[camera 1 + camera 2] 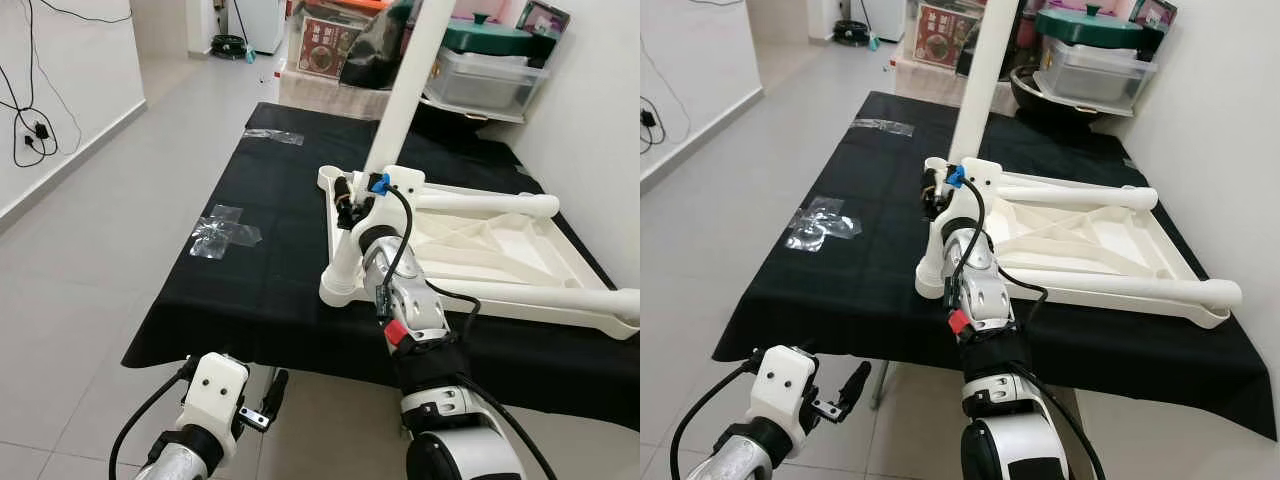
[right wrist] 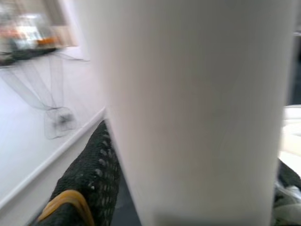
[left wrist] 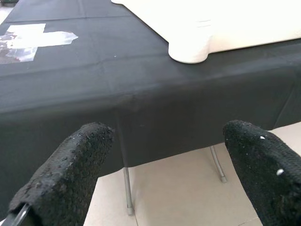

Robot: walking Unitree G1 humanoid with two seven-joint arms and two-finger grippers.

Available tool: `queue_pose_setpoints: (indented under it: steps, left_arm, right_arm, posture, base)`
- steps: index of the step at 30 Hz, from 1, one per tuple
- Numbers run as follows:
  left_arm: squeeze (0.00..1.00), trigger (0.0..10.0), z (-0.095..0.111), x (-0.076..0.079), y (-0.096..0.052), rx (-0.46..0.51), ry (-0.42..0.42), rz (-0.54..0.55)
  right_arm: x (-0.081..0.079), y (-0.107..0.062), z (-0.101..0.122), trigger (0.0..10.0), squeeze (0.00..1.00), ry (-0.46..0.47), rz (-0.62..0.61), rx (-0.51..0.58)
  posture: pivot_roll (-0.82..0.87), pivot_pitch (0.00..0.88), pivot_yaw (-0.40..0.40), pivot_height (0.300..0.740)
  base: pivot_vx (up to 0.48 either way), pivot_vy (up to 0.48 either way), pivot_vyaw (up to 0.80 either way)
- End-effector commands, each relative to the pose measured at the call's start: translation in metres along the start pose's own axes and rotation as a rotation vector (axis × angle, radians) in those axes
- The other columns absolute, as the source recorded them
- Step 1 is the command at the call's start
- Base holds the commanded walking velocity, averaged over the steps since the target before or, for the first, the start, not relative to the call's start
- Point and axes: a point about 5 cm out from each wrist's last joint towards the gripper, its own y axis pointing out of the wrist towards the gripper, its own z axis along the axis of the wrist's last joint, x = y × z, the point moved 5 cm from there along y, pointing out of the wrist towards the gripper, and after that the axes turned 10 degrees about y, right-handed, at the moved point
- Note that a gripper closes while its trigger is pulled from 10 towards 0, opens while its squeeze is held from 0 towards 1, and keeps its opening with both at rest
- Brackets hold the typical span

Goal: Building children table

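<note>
Right gripper [image 1: 352, 200] clamps the upright white plastic table leg [image 1: 405, 95], standing at the near-left corner of the upside-down white plastic tabletop [image 1: 480, 245] on the black-cloth-covered table [image 1: 260, 270]. Left gripper [image 3: 164, 174] hangs below the table edge, fingers wide apart.

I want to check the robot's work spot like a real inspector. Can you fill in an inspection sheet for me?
Surface: black-clothed table on thin metal legs.
Job's things: white children's tabletop lying upside down; two legs lie along it; one upright leg stands at its near-left corner.
Clutter: crumpled clear plastic wrap on the cloth, another piece farther back.
Grippers: right pincer closed around the upright leg's base; left pincer open, low before the table edge, holding nothing.
Cables: black cable along the right arm; wires on the left wall.
Surroundings: tiled floor, white walls, storage boxes behind.
</note>
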Motion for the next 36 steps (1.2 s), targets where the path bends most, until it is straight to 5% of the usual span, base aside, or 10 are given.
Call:
queue_pose_setpoints:
  steps: [1,6,11,17,19,20,30,32,33,36]
  left_arm:
    - [0.0,10.0,-0.001,0.004,0.001,0.001,-0.001,-0.013]
    - [0.0,10.0,0.0,0.004,0.002,0.003,-0.002,-0.012]
    - [0.0,10.0,0.0,0.004,0.002,0.003,-0.003,-0.011]
    - [0.0,10.0,0.0,0.005,0.001,0.003,-0.002,-0.008]
    - [0.0,10.0,0.001,0.005,0.0,0.003,-0.002,-0.007]
    - [0.0,10.0,0.001,0.005,0.0,0.003,-0.002,-0.007]
    - [0.0,10.0,0.001,0.004,0.0,0.002,-0.005,-0.007]
    - [0.0,10.0,0.001,0.004,0.0,0.002,-0.005,-0.008]
    - [0.0,10.0,0.001,0.004,0.001,0.003,-0.005,-0.007]
    - [0.0,10.0,0.0,0.004,0.001,0.003,-0.005,-0.007]
  right_arm:
    - [-0.02,-0.01,-0.031,10.0,0.0,0.06,0.238,-0.136]
    - [-0.022,-0.035,-0.036,10.0,0.0,-0.012,0.628,-0.34]
    - [-0.018,-0.039,-0.03,10.0,0.0,-0.055,0.746,-0.415]
    - [-0.037,-0.042,-0.026,9.2,0.0,-0.092,0.95,-0.479]
    - [-0.04,-0.038,-0.028,9.2,0.0,-0.105,0.945,-0.474]
    - [-0.043,-0.035,-0.027,0.0,0.0,-0.09,0.936,-0.461]
    - [-0.033,-0.018,-0.028,0.0,0.0,-0.066,0.74,-0.358]
    - [-0.02,-0.007,-0.025,0.0,0.0,-0.076,0.581,-0.301]
    - [0.001,0.004,-0.019,0.0,0.0,-0.066,0.365,-0.234]
    - [0.017,0.01,-0.016,0.0,0.0,-0.055,0.22,-0.192]
  posture:
    - [0.13,0.034,-0.163,0.74]
    - [0.13,0.036,-0.166,0.74]
    - [0.13,0.036,-0.166,0.74]
    - [0.14,0.042,-0.17,0.74]
    - [0.15,0.042,-0.171,0.74]
    - [0.15,0.045,-0.172,0.74]
    - [0.14,0.045,-0.169,0.74]
    - [0.14,0.044,-0.169,0.74]
    - [0.14,0.044,-0.167,0.74]
    - [0.14,0.044,-0.166,0.74]
  base:
    - [0.0,0.0,0.0]
    - [0.0,0.0,0.0]
    - [0.0,0.0,0.0]
    - [0.0,0.0,0.0]
    - [0.0,0.0,0.0]
    - [0.0,0.0,0.0]
    - [0.0,0.0,0.0]
    - [0.0,0.0,0.0]
    - [0.0,0.0,0.0]
    - [0.0,0.0,0.0]
